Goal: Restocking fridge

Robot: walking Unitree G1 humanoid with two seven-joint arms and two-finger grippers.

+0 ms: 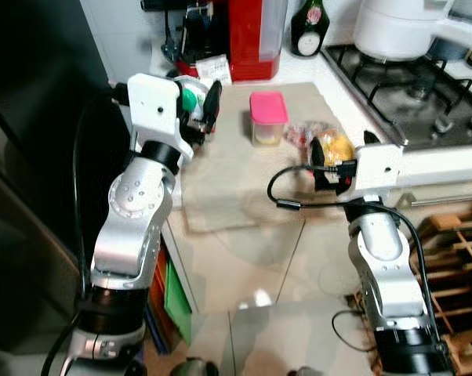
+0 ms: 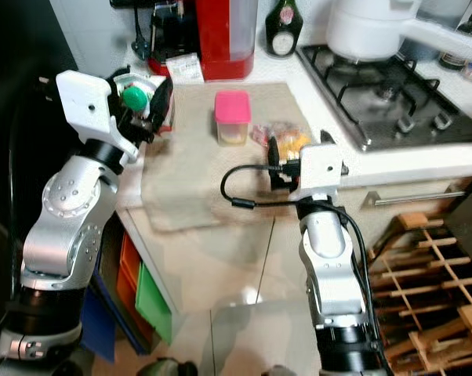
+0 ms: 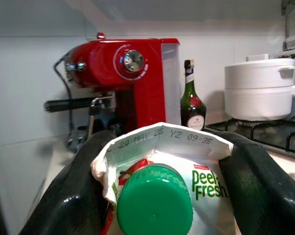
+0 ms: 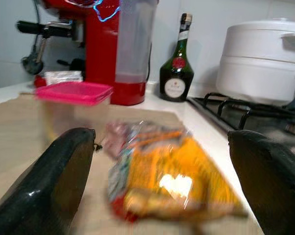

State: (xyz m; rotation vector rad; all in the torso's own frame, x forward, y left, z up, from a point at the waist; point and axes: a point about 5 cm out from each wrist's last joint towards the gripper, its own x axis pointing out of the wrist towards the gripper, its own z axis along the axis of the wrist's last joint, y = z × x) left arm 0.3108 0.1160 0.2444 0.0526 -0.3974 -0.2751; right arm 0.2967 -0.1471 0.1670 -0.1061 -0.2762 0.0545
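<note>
Left gripper [image 3: 157, 196] clamps a carton [image 3: 186, 171] with a green cap [image 3: 155, 205], one black finger [image 3: 74, 191] pressed to each side, the gable top sitting between the fingertips. The carton is raised over the left end of the mat [image 1: 244, 180], near the red coffee machine [image 1: 248, 35]; its cap faces back toward the wrist camera and its long axis runs upright, across the fingers. Right gripper [image 4: 162, 181] is spread wide at the counter's front edge, fingers either side of a yellow bag [image 4: 172, 181] but not touching it. The bag lies flat on the mat, long axis roughly away from the gripper, just beside a pink-lidded tub [image 1: 268, 117]. A bottle [image 1: 309, 27] and white pot [image 1: 397, 27] stand behind, by the hob [image 1: 408, 94].
</note>
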